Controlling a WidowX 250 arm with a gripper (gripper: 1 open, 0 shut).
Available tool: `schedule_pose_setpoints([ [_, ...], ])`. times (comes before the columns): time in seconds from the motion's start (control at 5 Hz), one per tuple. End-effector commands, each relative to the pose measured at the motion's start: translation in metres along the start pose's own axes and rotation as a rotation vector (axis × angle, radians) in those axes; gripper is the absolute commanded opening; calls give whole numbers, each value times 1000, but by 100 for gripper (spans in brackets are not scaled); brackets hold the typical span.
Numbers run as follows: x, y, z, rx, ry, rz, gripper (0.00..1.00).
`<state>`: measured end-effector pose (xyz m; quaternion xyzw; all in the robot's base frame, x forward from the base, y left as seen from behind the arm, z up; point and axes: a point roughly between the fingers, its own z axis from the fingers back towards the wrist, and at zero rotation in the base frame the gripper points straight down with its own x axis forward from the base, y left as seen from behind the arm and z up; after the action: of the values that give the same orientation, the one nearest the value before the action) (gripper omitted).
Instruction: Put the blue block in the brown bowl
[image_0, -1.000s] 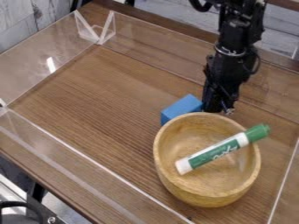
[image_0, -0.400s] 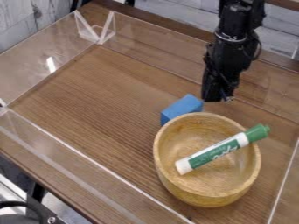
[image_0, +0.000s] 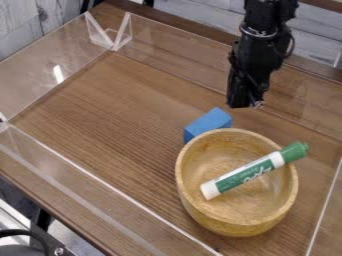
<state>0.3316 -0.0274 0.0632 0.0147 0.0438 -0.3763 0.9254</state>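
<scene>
We note that the fingers (image_0: 243, 103) have moved up and back from the block (image_0: 207, 123); they are closed, with nothing visible in their hold; the block lies on the tabletop (image_0: 114, 133), just beside the bowl (image_0: 193, 198), outside its rim; the placement remains undone; we judge that the fingers must open before a grasp.
</scene>
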Motion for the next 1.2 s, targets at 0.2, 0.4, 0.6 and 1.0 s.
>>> schedule_pose_setpoints([
  [0.2,-3,7,22,39,-77,3,100],
  [0.4,-7,7,15,31,-78,7,100],
  [0.6,-10,9,8,26,-78,9,100],
  [1.0,-13,9,-4,21,-76,-17,100],
])
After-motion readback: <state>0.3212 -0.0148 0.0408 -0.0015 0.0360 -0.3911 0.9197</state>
